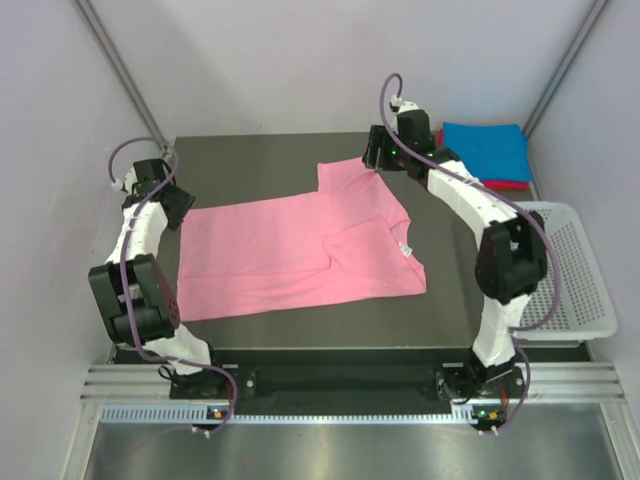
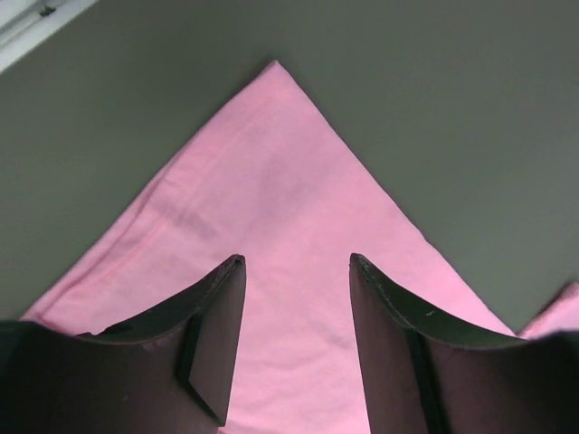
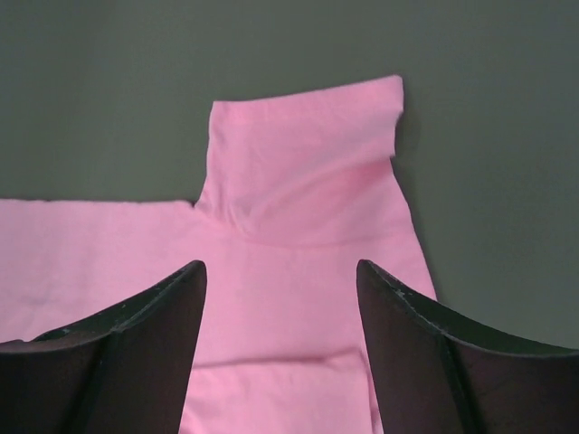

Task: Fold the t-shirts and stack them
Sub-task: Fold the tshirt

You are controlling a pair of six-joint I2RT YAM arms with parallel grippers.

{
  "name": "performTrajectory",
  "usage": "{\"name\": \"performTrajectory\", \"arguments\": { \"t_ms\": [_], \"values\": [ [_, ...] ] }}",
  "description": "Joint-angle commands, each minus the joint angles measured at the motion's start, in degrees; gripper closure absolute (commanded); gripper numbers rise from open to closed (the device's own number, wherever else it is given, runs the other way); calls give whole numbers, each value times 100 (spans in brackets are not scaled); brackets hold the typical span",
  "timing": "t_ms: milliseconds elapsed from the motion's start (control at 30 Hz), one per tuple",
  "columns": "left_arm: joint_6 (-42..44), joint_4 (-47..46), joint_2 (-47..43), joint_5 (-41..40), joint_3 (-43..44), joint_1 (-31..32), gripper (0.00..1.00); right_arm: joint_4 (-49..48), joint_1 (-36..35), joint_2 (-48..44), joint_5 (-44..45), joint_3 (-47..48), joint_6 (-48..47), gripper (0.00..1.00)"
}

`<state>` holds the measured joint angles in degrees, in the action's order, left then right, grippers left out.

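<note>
T-shirt [image 1: 300, 250], pink, flat and part-folded; left gripper [image 2: 297, 262], right gripper [image 3: 280, 267] wide, empty

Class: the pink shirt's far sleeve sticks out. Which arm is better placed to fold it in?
Right, probably: the open right gripper hovers at the far sleeve of the pink shirt; the left gripper is over its hem corner at the other end.

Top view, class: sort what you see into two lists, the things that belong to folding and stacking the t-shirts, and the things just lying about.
Belongs to the job:
pink t-shirt, spread on the table
blue t-shirt, folded, far right corner
red t-shirt, beneath the blue one

Just lying about:
white mesh basket, beside the table's right edge
</note>
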<state>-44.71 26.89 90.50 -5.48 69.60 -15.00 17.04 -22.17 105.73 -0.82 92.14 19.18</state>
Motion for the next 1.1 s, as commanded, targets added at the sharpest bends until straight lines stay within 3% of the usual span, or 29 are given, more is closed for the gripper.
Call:
{"name": "performTrajectory", "arguments": {
  "t_ms": [0, 200, 500, 700, 1067],
  "values": [
    [620, -527, 405, -23, 413, -143, 46, -183, 125, 868, -788, 927, -370, 33],
    [1113, -545, 1399, -401, 1072, -310, 45, -349, 301, 2091, -964, 2158, -687, 35],
    [1518, -360, 2805, -209, 2136, -345, 46, -973, 626, 3014, -1261, 2581, -92, 35],
    [1579, -378, 3228, -85, 2356, -354, 48, -1308, 925, 3699, -1710, 3054, 753, 35],
    [1746, -290, 3483, 362, 2672, -345, 58, -1616, 961, 4429, -2194, 3583, 1219, 37]
  ]
}}
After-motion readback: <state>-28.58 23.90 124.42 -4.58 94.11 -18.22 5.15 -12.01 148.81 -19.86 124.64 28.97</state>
